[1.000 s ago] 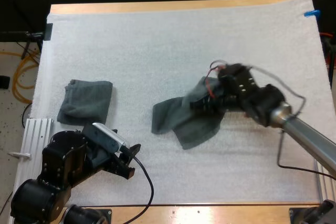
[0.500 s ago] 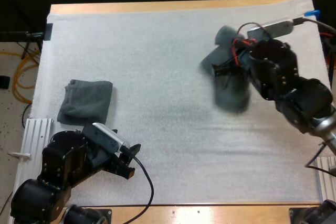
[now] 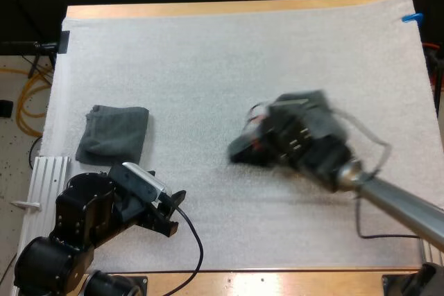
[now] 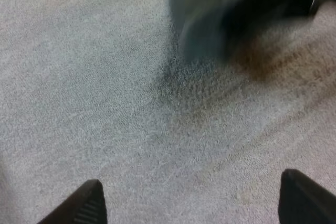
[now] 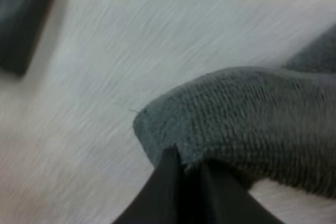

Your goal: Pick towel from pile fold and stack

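White mat covering a wooden tabletop, whose bare wood shows as a strip along the far and near sides. Speckled floor with orange cables lies to the left, and there is dark space beyond the far side.

A folded towel lies flat at the mat's left side, well apart from the right arm.

Left arm: raised over the near left corner of the mat. Its tool has its fingers wide apart over bare mat, touching nothing.

Right arm: reaching in from the right to mid-mat, blurred. Its tool is pinched on the edge of a second towel, a dark grey-green one. The cloth bunches over the fingertips above the mat. From the left wrist camera this towel and the right arm appear as a dark blur farther off.
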You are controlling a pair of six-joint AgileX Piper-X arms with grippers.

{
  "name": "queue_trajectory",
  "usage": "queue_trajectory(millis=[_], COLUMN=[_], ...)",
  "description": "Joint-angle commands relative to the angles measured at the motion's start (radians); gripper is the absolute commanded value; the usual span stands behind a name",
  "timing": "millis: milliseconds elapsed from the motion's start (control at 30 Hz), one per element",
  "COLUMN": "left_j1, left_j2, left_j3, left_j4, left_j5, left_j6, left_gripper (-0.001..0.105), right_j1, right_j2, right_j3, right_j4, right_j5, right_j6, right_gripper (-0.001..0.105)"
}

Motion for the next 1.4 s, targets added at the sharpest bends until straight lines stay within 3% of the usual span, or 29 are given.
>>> queue_trajectory(millis=[0, 233, 467, 567, 633, 767, 867, 1033, 1133, 1367], left_j1=[-0.004, -0.004, -0.004, -0.004, -0.004, -0.004, -0.004, -0.004, -0.004, -0.004], left_j2=[-0.003, -0.003, -0.003, -0.003, -0.003, -0.003, -0.003, -0.003, -0.003, -0.003], left_j3=[-0.003, -0.003, -0.003, -0.003, -0.003, -0.003, -0.003, -0.015, -0.038, -0.053], left_j4=[-0.003, -0.003, -0.003, -0.003, -0.003, -0.003, -0.003, -0.003, -0.003, -0.003], left_j5=[0.003, 0.003, 0.003, 0.003, 0.003, 0.003, 0.003, 0.003, 0.001, -0.004], left_j6=[-0.001, -0.001, -0.001, -0.001, -0.001, -0.001, -0.001, -0.001, -0.001, -0.001], left_gripper=[0.065, 0.065, 0.065, 0.065, 0.065, 0.065, 0.065, 0.065, 0.065, 0.065], right_j1=[0.037, 0.174, 0.184, 0.184, 0.184, 0.184, 0.172, 0.082, 0.004, -0.186], right_j2=[0.015, 0.065, 0.065, 0.065, 0.059, 0.041, 0.025, 0.016, 0.016, 0.021], right_j3=[-0.009, -0.009, -0.009, -0.009, -0.009, -0.009, -0.009, -0.009, -0.009, -0.009], right_j4=[-0.090, -0.364, -0.321, -0.288, -0.286, -0.286, -0.255, -0.085, -0.016, 0.001], right_j5=[-0.055, -0.050, -0.109, -0.190, -0.250, -0.276, -0.243, -0.104, -0.093, -0.081], right_j6=[0.014, 0.014, 0.014, 0.014, 0.014, 0.002, -0.044, -0.119, -0.130, -0.163], right_gripper=[0.000, 0.000, 0.002, 0.017, 0.037, 0.061, 0.062, 0.062, 0.062, 0.062])
